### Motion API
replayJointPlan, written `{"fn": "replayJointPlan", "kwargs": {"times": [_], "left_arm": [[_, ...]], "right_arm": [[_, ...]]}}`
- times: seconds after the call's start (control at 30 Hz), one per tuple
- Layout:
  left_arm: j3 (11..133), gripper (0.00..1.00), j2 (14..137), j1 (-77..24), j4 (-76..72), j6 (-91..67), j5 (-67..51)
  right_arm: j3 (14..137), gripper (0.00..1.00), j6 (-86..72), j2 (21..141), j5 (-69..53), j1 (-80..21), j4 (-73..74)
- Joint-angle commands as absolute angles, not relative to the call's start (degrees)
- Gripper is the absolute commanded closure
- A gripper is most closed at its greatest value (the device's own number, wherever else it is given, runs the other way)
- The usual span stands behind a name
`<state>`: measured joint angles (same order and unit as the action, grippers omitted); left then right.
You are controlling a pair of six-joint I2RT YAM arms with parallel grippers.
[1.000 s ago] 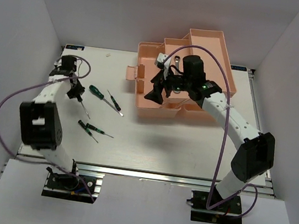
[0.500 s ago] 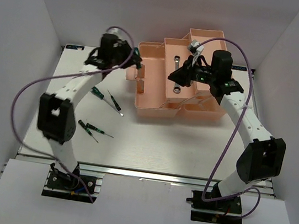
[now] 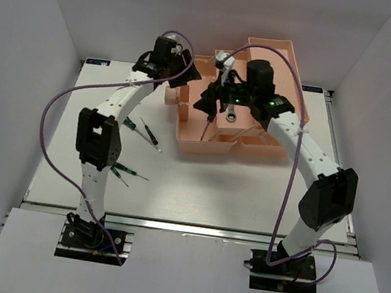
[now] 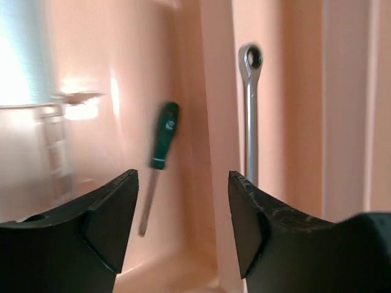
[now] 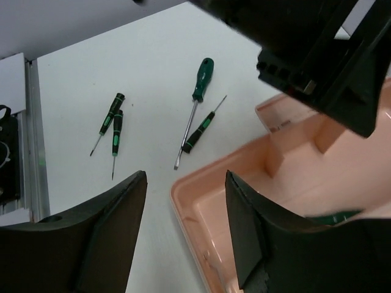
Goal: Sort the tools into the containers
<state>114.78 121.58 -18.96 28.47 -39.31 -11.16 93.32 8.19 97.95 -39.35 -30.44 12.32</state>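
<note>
The salmon-pink toolbox [image 3: 281, 78] stands open at the back of the table. In the left wrist view one green-handled screwdriver [image 4: 164, 134] lies in a compartment, and the silver wrench [image 4: 250, 110] lies in the compartment next to it. My left gripper [image 4: 183, 232] hovers above them, open and empty; in the top view it [image 3: 184, 68] is at the box's back left. My right gripper [image 5: 183, 232] is open and empty over the box's front left corner [image 5: 195, 207], seen from above over the box's left part [image 3: 207, 108]. Several screwdrivers lie on the table: a large one [image 5: 201, 76], one beside it [image 5: 200, 131] and a pair [image 5: 113, 122].
The table screwdrivers show from above left of the box [image 3: 128, 121] and nearer the front [image 3: 123, 170]. The left arm's black wrist [image 5: 317, 49] hangs close above my right gripper. The two purple cables [image 3: 55, 105] loop over the table. Grey walls close in both sides.
My left arm swung from the table's left side up over the toolbox, and a screwdriver lies in the box now. My right gripper moved left over the box's left part.
</note>
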Motion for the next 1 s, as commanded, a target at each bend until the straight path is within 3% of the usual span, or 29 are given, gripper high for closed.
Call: {"fn": "replayJointPlan", "kwargs": {"times": [0.0,0.03,0.07,0.1,0.13,0.2,0.27,0.3,0.33,0.43,0.57,0.97], "left_arm": [[116.8,0.31,108.9,-15.6,35.1,-35.7,-4.0],[113.1,0.4,103.5,-15.1,37.7,-35.2,1.8],[110.2,0.4,100.1,-14.5,37.7,-35.2,4.5],[106.6,0.6,96.4,-13.5,39.3,-35.5,7.0],[102.5,0.73,87.8,-12.9,39.6,-36.4,9.2],[89.3,0.89,79.0,-11.3,40.3,-38.1,14.0],[79.0,0.86,67.3,-10.7,43.2,-41.2,16.5],[76.3,0.7,64.1,-10.7,44.6,-42.4,17.1],[73.9,0.6,58.3,-10.6,46.3,-44.8,17.4],[66.7,0.44,50.8,-10.6,52.5,-49.5,18.6],[62.1,0.41,41.0,-10.7,58.2,-52.5,20.1],[62.6,0.4,38.9,-10.6,64.4,-53.1,21.3]], "right_arm": [[97.7,0.42,5.5,101.4,-31.8,-33.7,13.3],[98.8,0.45,3.4,103.3,-29.9,-35.1,12.3],[99.4,0.47,2.5,104.5,-28.0,-35.9,12.0],[100.4,0.47,1.9,105.8,-24.2,-37.8,11.9],[103.1,0.46,1.3,109.0,-22.4,-38.7,12.0],[106.4,0.43,-1.1,112.8,-19.4,-41.5,12.3],[112.1,0.36,-1.4,118.9,-20.1,-43.1,12.7],[113.7,0.33,-1.3,122.2,-19.4,-45.2,12.5],[115.3,0.32,-0.8,123.8,-19.0,-46.1,12.2],[122.1,0.26,-0.3,131.0,-15.3,-49.5,10.7],[131.8,0.24,-0.5,140.3,-9.9,-51.4,8.7],[134.9,0.23,5.1,151.3,-5.0,-52.3,-5.3]]}}
